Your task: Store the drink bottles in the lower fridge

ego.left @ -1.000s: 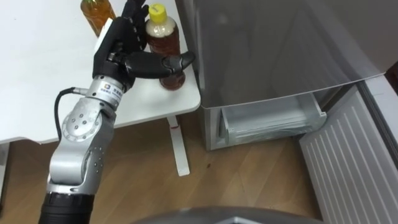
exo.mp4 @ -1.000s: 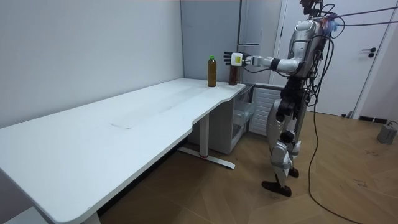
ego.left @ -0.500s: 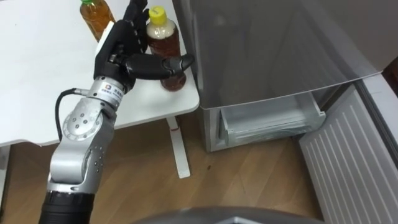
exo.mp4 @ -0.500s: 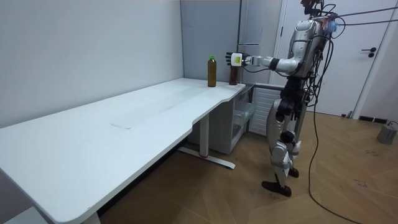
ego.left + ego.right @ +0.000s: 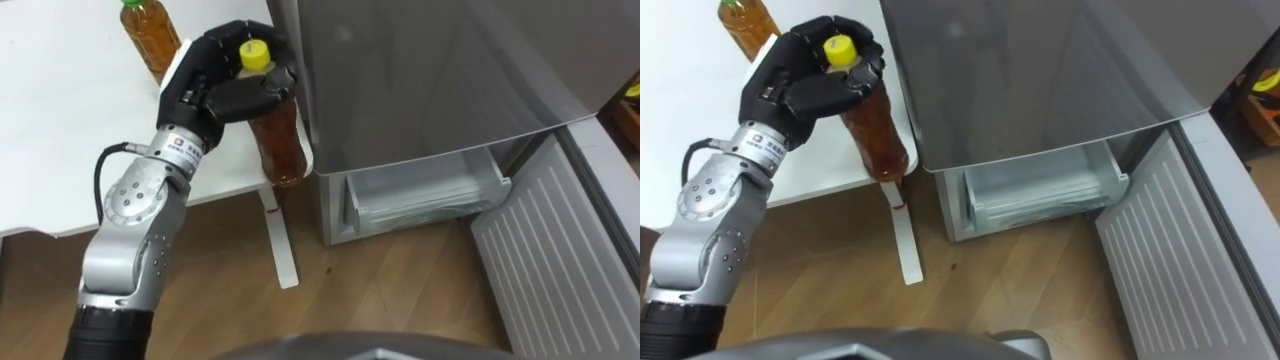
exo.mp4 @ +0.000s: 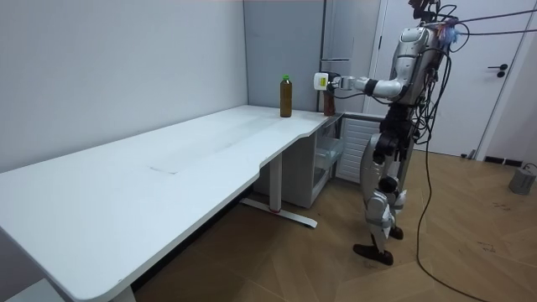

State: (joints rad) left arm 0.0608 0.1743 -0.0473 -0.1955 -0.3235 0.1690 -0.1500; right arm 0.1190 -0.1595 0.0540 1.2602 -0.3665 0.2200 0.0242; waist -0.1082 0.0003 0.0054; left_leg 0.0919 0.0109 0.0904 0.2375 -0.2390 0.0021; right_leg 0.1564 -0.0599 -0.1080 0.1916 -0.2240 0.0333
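Beside the fridge (image 5: 420,70), the left hand (image 5: 208,80) curls round the yellow-capped bottle (image 5: 282,145) near its cap.

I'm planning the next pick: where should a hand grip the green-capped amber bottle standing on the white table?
Probably grip the green-capped amber bottle round its straight middle, below the tapering neck, coming level from the robot's side: it stands upright on the white table, with that flank open.
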